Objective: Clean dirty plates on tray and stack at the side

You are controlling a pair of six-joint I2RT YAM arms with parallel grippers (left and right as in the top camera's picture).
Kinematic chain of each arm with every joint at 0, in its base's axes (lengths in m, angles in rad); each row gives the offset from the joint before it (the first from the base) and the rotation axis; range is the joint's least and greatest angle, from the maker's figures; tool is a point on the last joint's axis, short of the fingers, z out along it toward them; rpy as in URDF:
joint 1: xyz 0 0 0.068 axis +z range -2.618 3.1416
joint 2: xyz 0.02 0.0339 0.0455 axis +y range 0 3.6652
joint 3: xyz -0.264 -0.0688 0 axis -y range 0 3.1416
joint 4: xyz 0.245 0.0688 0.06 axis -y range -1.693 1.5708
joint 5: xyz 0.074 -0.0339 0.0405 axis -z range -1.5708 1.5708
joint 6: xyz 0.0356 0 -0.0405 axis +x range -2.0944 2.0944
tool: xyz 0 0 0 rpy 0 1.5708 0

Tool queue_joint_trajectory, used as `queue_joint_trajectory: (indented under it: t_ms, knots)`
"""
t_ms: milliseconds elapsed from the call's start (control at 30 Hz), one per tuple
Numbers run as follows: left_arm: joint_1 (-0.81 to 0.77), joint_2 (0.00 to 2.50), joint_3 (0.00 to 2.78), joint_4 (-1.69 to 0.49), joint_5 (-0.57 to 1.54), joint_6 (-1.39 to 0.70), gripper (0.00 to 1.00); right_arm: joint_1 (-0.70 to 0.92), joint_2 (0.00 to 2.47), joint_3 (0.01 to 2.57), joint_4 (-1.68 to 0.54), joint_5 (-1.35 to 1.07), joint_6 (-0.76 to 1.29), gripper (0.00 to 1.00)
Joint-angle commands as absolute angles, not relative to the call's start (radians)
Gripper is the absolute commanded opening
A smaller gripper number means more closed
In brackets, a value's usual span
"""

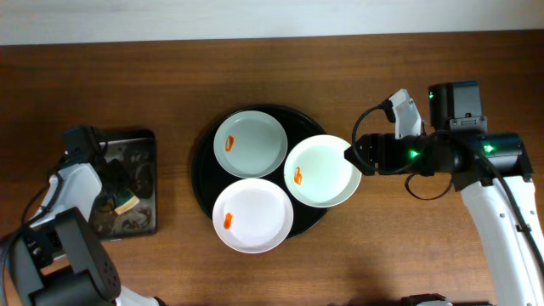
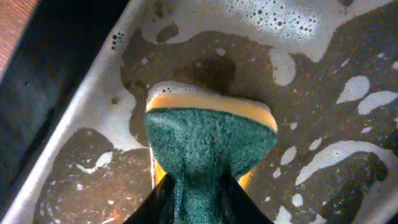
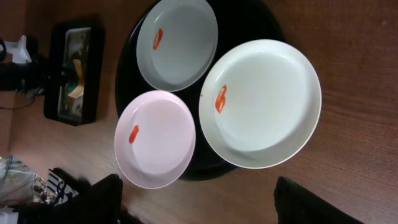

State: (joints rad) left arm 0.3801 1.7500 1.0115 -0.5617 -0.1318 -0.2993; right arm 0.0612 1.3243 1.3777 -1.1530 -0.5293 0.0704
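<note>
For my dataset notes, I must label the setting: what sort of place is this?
Probably a lab bench staged for dishwashing practice: a wooden table, three smeared plates on a round black tray, and a sponge in a small tray of soapy water.

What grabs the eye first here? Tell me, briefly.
Three pale plates, far, right and near, each with an orange smear, crowd the round black tray at mid-table. At the left, the left tool pinches a green-and-yellow sponge over a foamy rectangular tray. The open right tool sits by the right plate's rim.
</note>
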Motion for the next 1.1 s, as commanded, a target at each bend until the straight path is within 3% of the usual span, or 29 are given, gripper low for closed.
queue_joint_trajectory:
  t_ms: [0, 300, 400, 467, 600, 767, 833, 1067]
  knots:
    - [0.380, 1.806, 0.998, -0.557, -0.128, -0.299, 0.01, 0.059, 1.320, 1.392, -1.156, -0.539, 0.061, 0.79]
    - [0.380, 1.541, 1.167, -0.728, 0.028, -0.137, 0.00, 0.059, 1.320, 1.392, -1.156, -0.539, 0.062, 0.79]
    - [0.380, 1.579, 1.147, -0.714, -0.032, -0.123, 0.00, 0.059, 1.320, 1.392, -1.153, -0.539, 0.065, 0.79]
    - [0.375, 1.583, 1.153, -0.708, 0.065, -0.068, 0.00, 0.071, 1.322, 1.391, -1.159, -0.550, 0.064, 0.79]
    - [0.201, 1.581, 1.303, -0.746, 0.229, 0.002, 0.00, 0.196, 1.390, 1.391, -1.040, -0.490, 0.132, 0.75]
    - [-0.089, 1.617, 1.340, -0.609, 0.274, -0.035, 0.00, 0.355, 1.703, 1.393, -0.657, -0.484, 0.234, 0.72]
    - [-0.165, 1.679, 1.340, -0.546, 0.273, -0.046, 0.00, 0.384, 1.860, 1.393, -0.527, -0.451, 0.319, 0.57]
    - [-0.249, 1.840, 1.340, -0.499, 0.266, -0.059, 0.00, 0.387, 2.072, 1.393, -0.413, -0.294, 0.406, 0.43]
